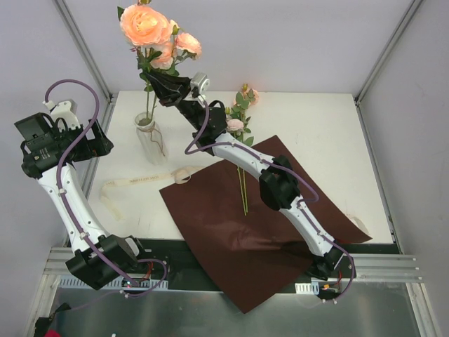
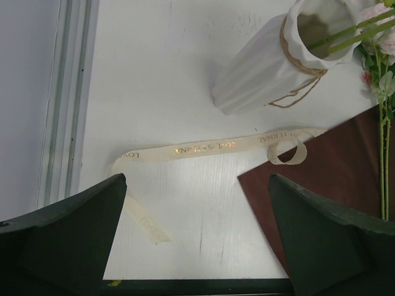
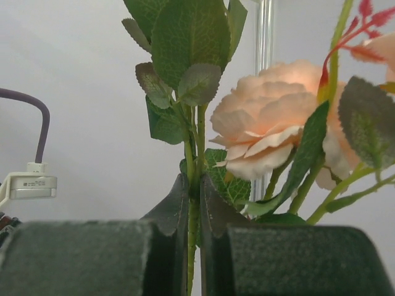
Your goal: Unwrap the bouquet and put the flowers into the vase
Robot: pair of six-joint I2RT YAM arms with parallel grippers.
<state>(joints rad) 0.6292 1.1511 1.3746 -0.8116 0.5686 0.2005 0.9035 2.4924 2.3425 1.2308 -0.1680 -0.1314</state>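
Observation:
The bouquet is undone: its dark red paper (image 1: 252,225) lies flat on the table with the cream ribbon (image 1: 140,181) loose beside it. My right gripper (image 1: 167,88) is shut on the green stem (image 3: 193,154) of peach flowers (image 1: 147,24), held upright over the whitish vase (image 1: 149,140). The stem ends reach into the vase mouth (image 2: 345,34). More flowers (image 1: 242,175) lie on the paper, blooms toward the back. My left gripper (image 2: 197,179) hangs open above the table to the left of the vase (image 2: 259,74), holding nothing.
The ribbon (image 2: 203,147) stretches across the white tabletop between the vase and the paper's corner (image 2: 321,166). Metal frame posts stand at the back corners (image 1: 84,49). The paper overhangs the table's near edge (image 1: 266,295).

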